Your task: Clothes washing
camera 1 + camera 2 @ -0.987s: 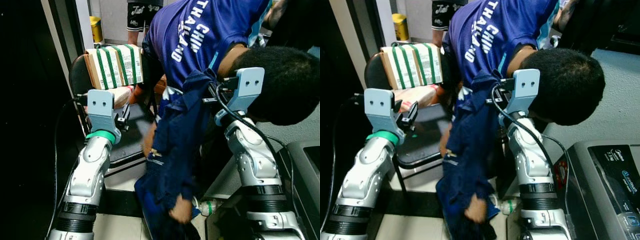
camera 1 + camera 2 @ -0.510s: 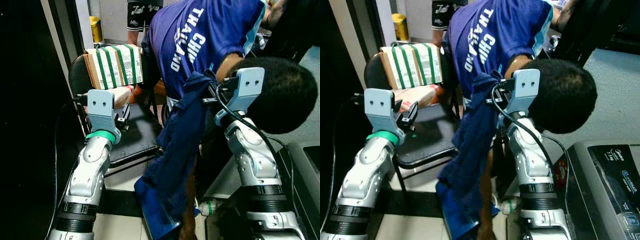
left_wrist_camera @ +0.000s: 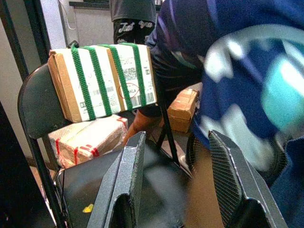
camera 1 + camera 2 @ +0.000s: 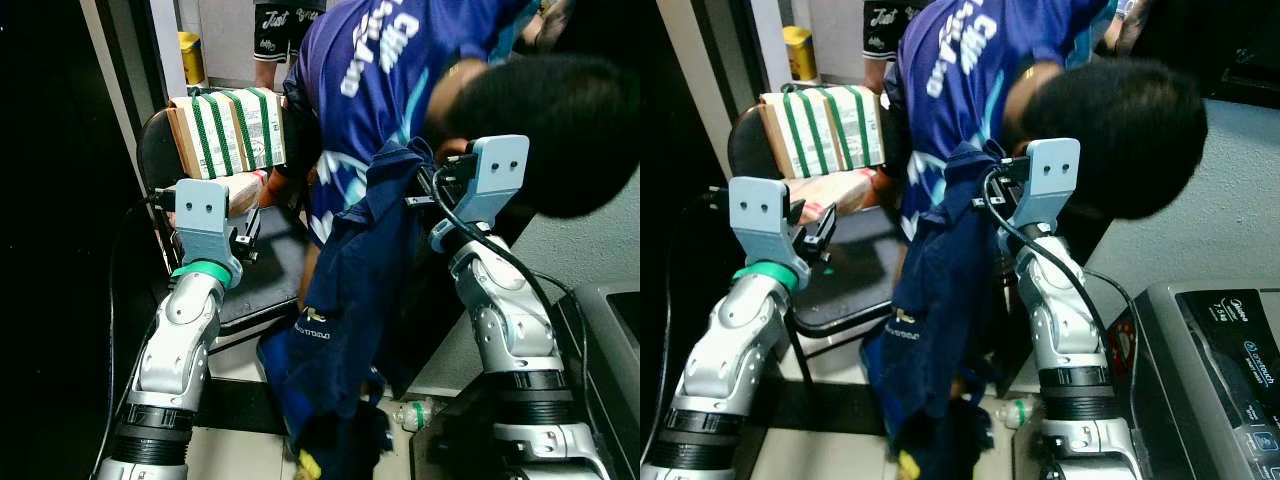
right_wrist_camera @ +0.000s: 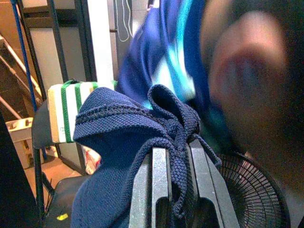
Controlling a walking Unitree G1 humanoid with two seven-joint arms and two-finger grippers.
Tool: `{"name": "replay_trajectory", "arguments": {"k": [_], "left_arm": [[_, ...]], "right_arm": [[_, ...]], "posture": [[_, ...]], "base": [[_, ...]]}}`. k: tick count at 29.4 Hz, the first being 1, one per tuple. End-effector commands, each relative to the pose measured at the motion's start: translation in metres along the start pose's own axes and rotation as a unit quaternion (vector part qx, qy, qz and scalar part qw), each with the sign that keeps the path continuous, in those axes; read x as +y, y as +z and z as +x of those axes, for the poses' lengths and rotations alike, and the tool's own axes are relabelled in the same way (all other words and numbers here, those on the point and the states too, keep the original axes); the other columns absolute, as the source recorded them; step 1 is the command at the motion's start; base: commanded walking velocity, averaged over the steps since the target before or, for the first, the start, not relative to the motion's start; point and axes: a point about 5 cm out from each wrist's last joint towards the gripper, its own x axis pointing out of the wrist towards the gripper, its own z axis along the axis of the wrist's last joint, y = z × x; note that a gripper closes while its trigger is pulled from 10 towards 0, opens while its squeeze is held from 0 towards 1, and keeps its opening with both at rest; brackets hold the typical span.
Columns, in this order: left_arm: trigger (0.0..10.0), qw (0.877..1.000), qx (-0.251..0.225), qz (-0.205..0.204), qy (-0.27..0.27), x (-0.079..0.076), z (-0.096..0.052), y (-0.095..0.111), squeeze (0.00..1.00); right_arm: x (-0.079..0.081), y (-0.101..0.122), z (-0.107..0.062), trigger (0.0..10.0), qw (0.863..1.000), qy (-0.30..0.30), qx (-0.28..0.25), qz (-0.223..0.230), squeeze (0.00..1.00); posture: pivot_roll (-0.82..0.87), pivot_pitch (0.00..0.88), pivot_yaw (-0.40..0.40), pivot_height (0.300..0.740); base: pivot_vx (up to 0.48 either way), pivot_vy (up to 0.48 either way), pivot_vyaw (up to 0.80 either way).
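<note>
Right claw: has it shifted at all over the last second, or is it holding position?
No. The right claw stays shut on the navy garment, level with the strapped box on the chair as before; the person bending beside it has moved.

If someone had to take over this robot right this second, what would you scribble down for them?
Right gripper: shut on the navy garment, held up high; the cloth hangs down toward the floor.
Left gripper: open, holding nothing, raised over the black chair with the strapped box.
A person is bent in close, right against the hanging garment.
Washer sits at the robot's lower right.
Done: garment gripped.
Left: get it into the washer, once the person is out of the way.
</note>
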Motion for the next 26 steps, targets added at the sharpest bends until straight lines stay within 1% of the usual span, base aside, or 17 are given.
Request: {"name": "replay_trajectory", "arguments": {"k": [1, 13, 26], "left_arm": [[10.0, 1.000, 0.009, -0.003, -0.004, -0.0019, -0.0027, -0.0047, 0.00], [10.0, 1.000, 0.007, -0.001, -0.005, -0.0006, -0.0020, -0.0037, 0.00], [10.0, 1.000, 0.004, -0.002, -0.004, -0.0018, -0.0015, -0.0033, 0.00]], "right_arm": [[-0.0034, -0.0007, -0.0028, 10.0, 1.000, -0.010, -0.005, 0.001, 0.00], [-0.0008, -0.0019, -0.0023, 10.0, 1.000, -0.006, -0.006, 0.003, 0.00], [-0.0011, -0.0011, -0.0012, 10.0, 1.000, -0.003, -0.006, 0.000, 0.00]], "posture": [[0.00, 0.021, -0.027, 0.740], [0.01, 0.000, -0.030, 0.740], [0.01, 0.000, -0.036, 0.740]], "base": [[0.000, 0.000, 0.00], [0.000, 0.000, 0.00], [0.000, 0.000, 0.00]]}}
